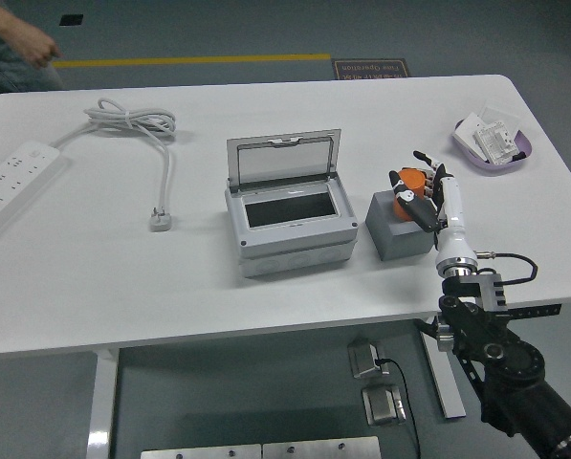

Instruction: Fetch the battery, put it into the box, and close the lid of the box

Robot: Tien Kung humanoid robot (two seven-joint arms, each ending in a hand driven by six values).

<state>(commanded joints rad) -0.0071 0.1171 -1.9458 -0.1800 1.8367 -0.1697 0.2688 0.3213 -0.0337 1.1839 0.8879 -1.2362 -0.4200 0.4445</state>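
An orange battery [412, 179] is held in my right hand [421, 191], standing on a small grey block [398, 227] at the table's right of centre. The fingers are curled around the battery, which still stands on the block. The grey box [291, 218] stands in the middle of the table, its lid [285, 157] raised upright at the back, its inside dark and empty. The box lies to the left of my hand, beside the block. My left arm is out of view.
A white power strip [12, 177] with a coiled cable and plug [160, 219] lies at the left. A purple dish [495, 143] with white packets sits at the far right. A person's hand [32, 40] shows at the top left corner, off the table.
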